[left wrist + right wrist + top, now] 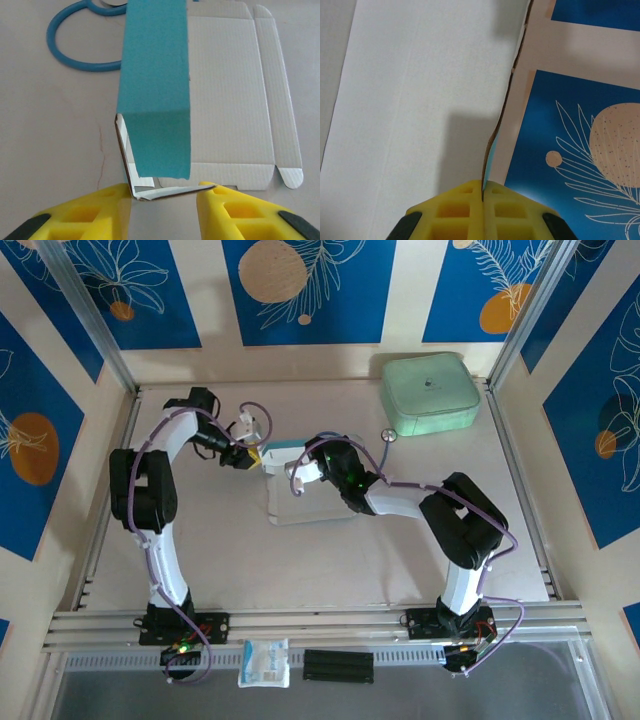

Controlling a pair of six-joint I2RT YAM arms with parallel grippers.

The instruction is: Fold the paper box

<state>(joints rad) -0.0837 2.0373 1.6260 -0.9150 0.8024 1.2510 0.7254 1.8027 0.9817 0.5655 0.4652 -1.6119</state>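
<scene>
Paper box (420, 100) edge deep inside right tool (482, 191)

Both arms bend at the elbow and reach inward toward each other, the left gripper (164, 196) with its yellow fingers spread apart, the right gripper (482, 194) with its fingers pinched together on an upright edge of the paper box (410, 100).

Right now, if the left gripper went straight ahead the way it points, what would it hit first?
The paper box: its upright blue panel stands right ahead of the left gripper, seemingly very close.
</scene>
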